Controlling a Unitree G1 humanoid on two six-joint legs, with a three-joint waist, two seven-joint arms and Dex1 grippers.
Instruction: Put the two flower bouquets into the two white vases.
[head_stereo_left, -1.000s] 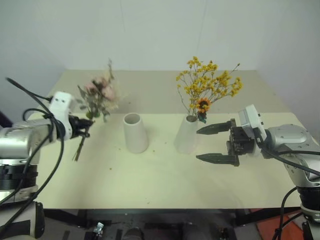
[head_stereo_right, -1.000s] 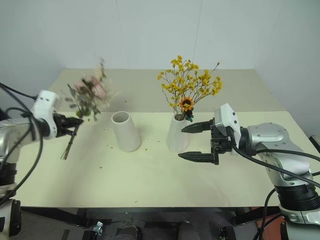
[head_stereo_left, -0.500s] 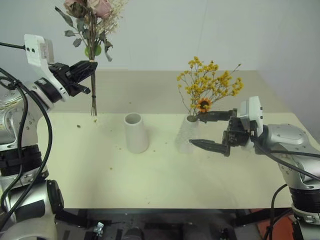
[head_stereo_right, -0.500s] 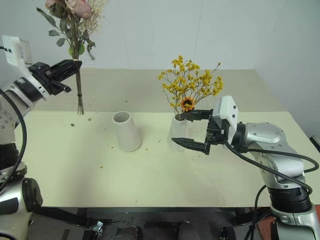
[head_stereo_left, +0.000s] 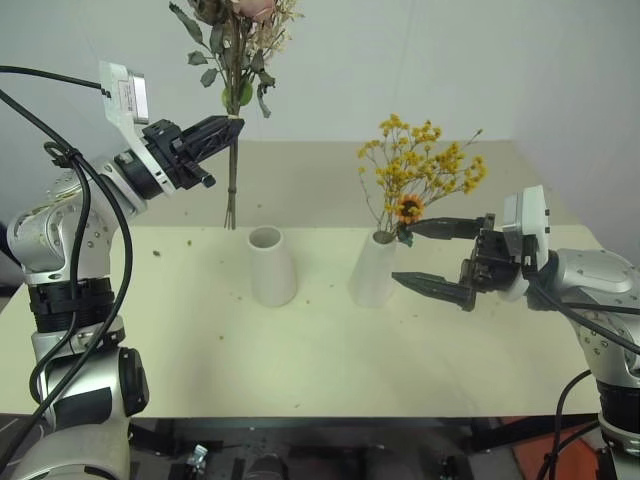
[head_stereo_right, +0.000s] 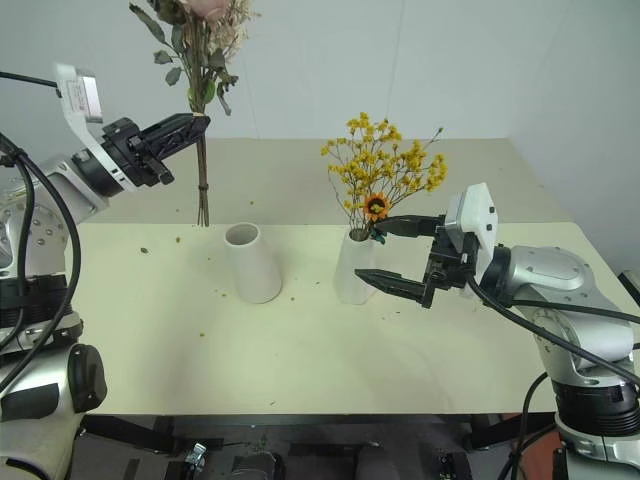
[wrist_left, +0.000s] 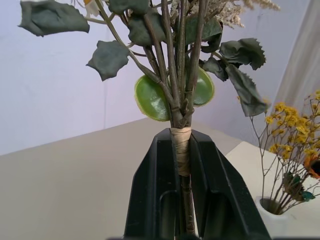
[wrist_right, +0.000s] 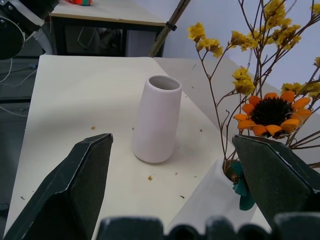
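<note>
Left hand (head_stereo_left: 232, 125) clamped on unlabelled rose bouquet (head_stereo_left: 236, 40); no legible writing.

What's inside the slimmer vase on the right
The yellow bouquet stands in the slim vase, stems entering its mouth, orange flower just above the rim. The stem ends are hidden by the vase wall.

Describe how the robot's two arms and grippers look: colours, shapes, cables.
Both arms are silver-grey metal with rounded joint housings and loose black cables looping along them. The left gripper and right gripper each have two black, tapered fingers on a black block, with a white camera box on the wrist.
</note>
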